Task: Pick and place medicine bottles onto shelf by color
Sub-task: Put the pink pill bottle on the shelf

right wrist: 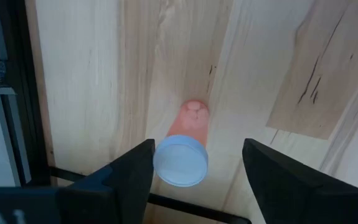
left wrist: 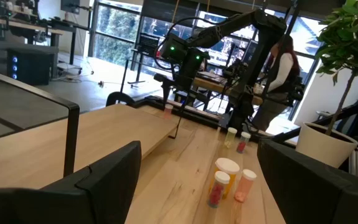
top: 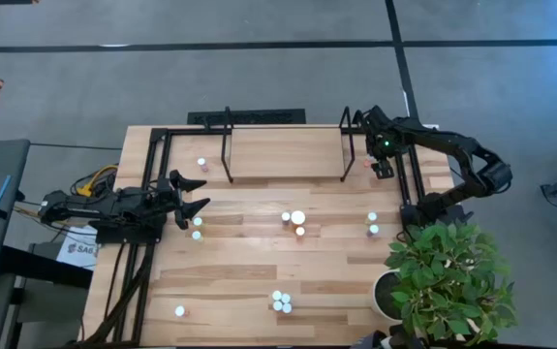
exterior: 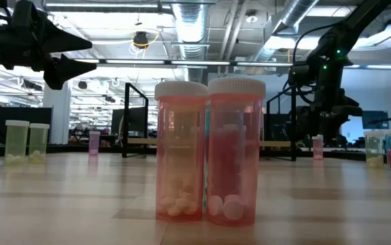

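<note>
Right end effector (right wrist: 194,165): poised directly above a pink medicine bottle (right wrist: 183,152) at the shelf's (top: 278,153) far right end; jaws straddle the cap without contact, so nothing is grasped.
Bottle: upright, for a top-down grasp.
Left end effector (top: 193,195): released, waiting over the surface (top: 249,262), left side.

Plank table (top: 249,267) carries scattered medicine bottles (top: 281,302), shelf (top: 283,152), plant pot (top: 383,296).

No text can be read except partial letters "SA" on a white label (top: 81,249).
</note>
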Controlling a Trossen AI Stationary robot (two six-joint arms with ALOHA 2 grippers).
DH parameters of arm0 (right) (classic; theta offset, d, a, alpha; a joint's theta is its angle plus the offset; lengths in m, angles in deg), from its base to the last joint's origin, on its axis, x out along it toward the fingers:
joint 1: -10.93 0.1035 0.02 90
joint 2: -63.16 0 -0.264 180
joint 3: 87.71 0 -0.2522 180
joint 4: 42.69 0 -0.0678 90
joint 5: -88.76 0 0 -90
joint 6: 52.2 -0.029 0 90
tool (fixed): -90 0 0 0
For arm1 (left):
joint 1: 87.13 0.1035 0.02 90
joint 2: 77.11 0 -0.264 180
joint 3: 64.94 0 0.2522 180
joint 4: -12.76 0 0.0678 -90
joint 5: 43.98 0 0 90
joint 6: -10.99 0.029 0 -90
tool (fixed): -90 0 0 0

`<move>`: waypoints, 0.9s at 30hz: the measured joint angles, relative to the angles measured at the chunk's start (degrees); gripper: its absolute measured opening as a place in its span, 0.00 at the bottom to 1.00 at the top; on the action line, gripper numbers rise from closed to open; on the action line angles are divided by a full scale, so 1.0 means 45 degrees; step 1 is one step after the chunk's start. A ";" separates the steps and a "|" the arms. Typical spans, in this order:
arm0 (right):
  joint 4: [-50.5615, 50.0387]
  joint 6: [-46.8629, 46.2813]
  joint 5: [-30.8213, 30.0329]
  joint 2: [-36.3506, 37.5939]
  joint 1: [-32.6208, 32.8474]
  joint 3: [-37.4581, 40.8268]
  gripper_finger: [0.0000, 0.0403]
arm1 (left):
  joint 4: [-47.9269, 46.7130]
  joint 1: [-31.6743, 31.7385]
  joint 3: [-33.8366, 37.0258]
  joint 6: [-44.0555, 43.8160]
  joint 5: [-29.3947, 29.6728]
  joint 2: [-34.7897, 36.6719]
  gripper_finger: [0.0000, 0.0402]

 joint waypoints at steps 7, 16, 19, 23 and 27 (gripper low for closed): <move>0.0010 0.0010 -0.0014 0.0000 0.0000 0.0000 0.55 | -0.0005 0.0000 0.0004 0.0000 0.0000 0.0000 0.78; 0.0005 0.0005 -0.0035 0.0015 0.0000 -0.0010 0.34 | -0.0005 -0.0004 0.0004 0.0000 0.0000 0.0000 0.78; 0.0019 0.0010 -0.0016 0.0015 0.0000 -0.0015 0.31 | 0.0000 0.0000 0.0002 0.0004 0.0000 0.0002 0.78; 0.0053 0.0010 0.0085 0.0015 0.0000 -0.0012 0.33 | -0.0005 0.0000 0.0000 0.0004 0.0005 0.0004 0.78; 0.0014 0.0209 0.0645 0.0029 0.0073 -0.0024 0.37 | -0.0004 -0.0001 0.0003 0.0003 0.0000 0.0002 0.78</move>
